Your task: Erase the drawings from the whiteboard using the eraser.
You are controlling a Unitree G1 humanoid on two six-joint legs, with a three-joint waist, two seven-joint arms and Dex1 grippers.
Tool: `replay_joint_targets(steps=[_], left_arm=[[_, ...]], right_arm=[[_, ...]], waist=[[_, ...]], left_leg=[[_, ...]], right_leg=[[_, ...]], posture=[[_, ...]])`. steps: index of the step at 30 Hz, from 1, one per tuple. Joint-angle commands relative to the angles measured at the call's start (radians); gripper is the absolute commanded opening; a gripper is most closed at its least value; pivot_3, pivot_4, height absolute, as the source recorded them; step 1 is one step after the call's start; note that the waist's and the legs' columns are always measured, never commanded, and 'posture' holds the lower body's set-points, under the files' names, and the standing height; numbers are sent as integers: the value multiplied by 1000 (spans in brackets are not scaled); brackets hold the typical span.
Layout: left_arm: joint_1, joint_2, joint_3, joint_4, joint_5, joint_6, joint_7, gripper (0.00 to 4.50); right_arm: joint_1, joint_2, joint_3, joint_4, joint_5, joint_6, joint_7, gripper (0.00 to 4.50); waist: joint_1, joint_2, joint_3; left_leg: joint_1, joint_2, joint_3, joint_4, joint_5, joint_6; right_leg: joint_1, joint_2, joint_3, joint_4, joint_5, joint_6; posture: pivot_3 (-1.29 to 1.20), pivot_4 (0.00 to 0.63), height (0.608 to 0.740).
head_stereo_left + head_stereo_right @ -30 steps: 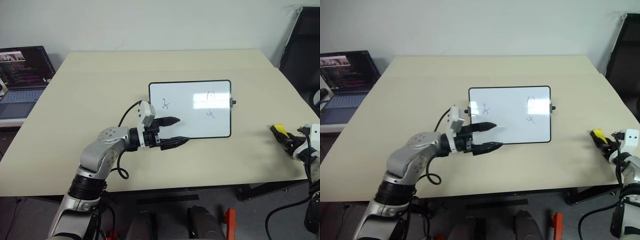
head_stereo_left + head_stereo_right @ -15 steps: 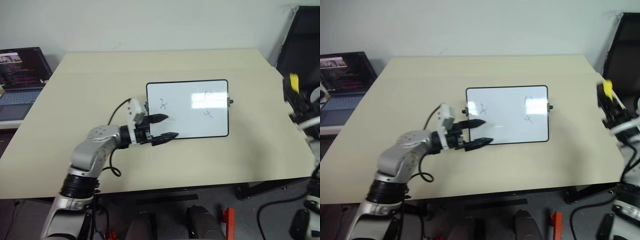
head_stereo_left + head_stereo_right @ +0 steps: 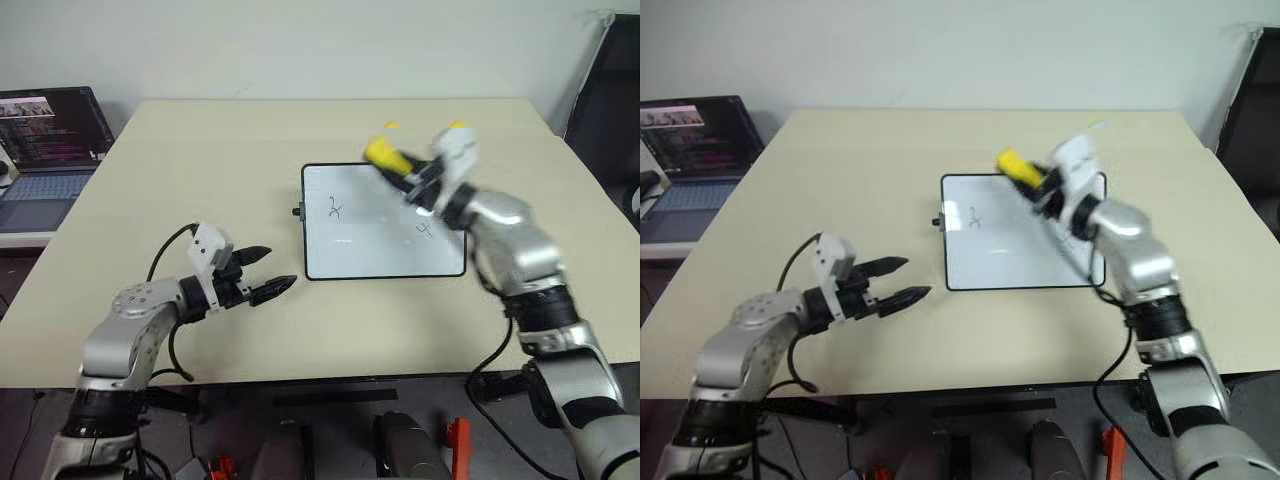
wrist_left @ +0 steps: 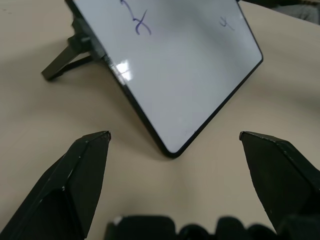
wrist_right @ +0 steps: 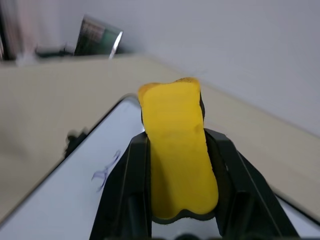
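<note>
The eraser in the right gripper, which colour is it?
Bright yellow; the eraser shows best in the right wrist view.

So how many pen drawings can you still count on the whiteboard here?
2 show on the whiteboard: one scribble near its left edge, and another on its right side, just beside the right arm. That arm and the eraser cover the upper right area, so another may be hidden.

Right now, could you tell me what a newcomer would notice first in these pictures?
The bright yellow eraser stands out first, clamped in the right gripper above the far edge of the whiteboard. The board lies in the middle of the beige table, with small blue drawings on it. The left gripper hovers open off its near-left corner.
</note>
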Motion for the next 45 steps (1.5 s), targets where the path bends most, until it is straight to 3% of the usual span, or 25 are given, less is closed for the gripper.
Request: replay_joint_targets(steps=[1,7,16,25,36,43,45], left_arm=[[21,7,32,-71,-10,-11,18,4500],[56,-8,39,-135,-27,11,60,4500],[77,2,57,-200,-59,47,89,4500],[58,7,56,-197,-64,57,91,4500],[17,5,33,-167,-54,54,76,4500],[6,5,29,-153,-50,48,69,4500],[4,6,29,-149,-49,45,66,4500]], right_arm=[[-79,39,57,108,-130,-164,22,1119],[-187,134,79,373,-243,-315,-2,1118],[-231,153,84,604,-352,-415,-55,1111],[-86,120,120,519,-339,-364,232,1109],[-256,127,17,721,-403,-369,-175,1103],[-242,136,33,754,-422,-398,-148,1102],[-208,143,49,718,-404,-419,-44,1102]], waist=[[4,0,0],[4,0,0],[2,0,0],[1,-2,-1],[2,-2,-1],[2,-3,-2],[1,-3,-2]], left_leg=[[-1,0,0,0,0,0],[-3,0,-3,1,0,0],[-3,0,-5,1,0,-1],[6,0,-5,1,0,-1],[9,-1,-6,3,8,2],[9,-1,-6,2,8,3],[9,-1,-6,2,8,3]], right_leg=[[-1,0,0,0,0,0],[-2,-1,-2,1,1,0],[-1,-1,-4,2,1,-1],[7,-1,-5,3,0,-2],[7,0,-4,11,-1,-8],[6,0,-4,11,-1,-8],[6,0,-4,11,-1,-8]], posture=[[0,150,740],[0,150,740],[0,150,740],[0,150,740],[0,150,740],[0,150,740],[0,150,740]])
